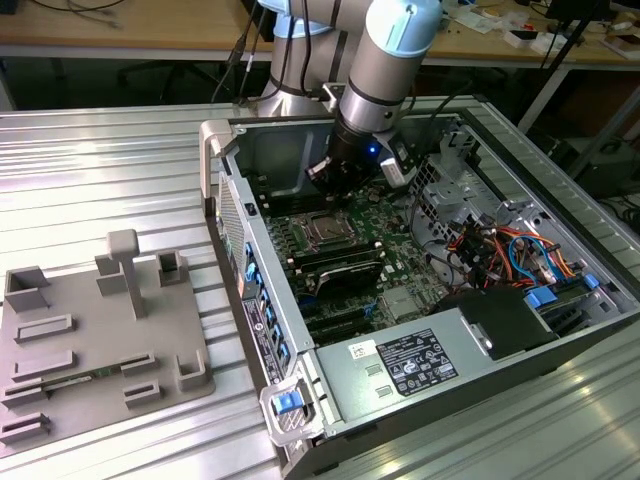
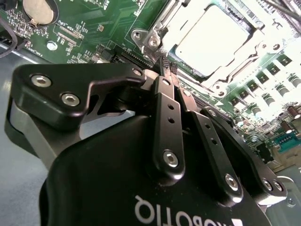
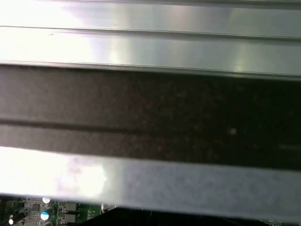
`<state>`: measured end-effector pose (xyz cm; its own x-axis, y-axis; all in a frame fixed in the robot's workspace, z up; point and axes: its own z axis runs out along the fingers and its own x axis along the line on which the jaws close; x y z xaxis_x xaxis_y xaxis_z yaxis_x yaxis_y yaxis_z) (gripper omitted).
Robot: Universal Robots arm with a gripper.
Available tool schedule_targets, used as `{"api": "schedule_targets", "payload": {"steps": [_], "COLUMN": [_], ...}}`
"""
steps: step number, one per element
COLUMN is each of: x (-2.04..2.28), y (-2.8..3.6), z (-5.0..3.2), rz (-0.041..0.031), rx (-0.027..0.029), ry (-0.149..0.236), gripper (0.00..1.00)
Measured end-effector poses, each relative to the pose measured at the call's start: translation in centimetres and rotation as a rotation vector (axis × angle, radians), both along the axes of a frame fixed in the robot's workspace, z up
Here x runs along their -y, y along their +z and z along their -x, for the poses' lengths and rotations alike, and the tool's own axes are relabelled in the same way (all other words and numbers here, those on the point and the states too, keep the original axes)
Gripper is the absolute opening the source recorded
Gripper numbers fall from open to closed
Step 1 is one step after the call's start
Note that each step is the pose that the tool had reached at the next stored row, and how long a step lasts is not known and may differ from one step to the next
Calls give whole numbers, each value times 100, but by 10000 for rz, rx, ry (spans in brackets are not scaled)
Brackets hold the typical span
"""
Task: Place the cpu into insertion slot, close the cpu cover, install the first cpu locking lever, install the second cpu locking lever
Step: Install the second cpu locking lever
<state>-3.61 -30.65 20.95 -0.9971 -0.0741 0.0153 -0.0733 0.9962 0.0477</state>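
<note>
On ribbed metal surface (image 1: 120,170), open computer case (image 1: 420,290) at frame centre; claw (image 2: 165,69) closed, empty, above cpu (image 2: 214,40); wooden desks (image 1: 120,30) behind.

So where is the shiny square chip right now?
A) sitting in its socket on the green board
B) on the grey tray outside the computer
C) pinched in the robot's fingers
A: in the second wrist view the cpu lies flat in the insertion slot, beyond the gripper, whose fingers are shut together on nothing.
</note>
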Motion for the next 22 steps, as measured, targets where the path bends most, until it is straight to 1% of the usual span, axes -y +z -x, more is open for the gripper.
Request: {"api": "schedule_targets", "payload": {"steps": [4,7,8,9,11,12,13,17,22], "x": [57,79,83,87,90,95,100,117,118], "y": [2,16,26,59,98,129,142,148,148], "z": [0,0,0,1,0,-2,-5,-16,-18], "rz": [1,4,5,20,42,60,71,102,107], "rx": [-1,-2,-1,0,0,0,0,0,-1], "ry": [0,0,0,-2,0,2,1,0,0], "gripper": [11,11,11,11,11,11,11,11,11]}}
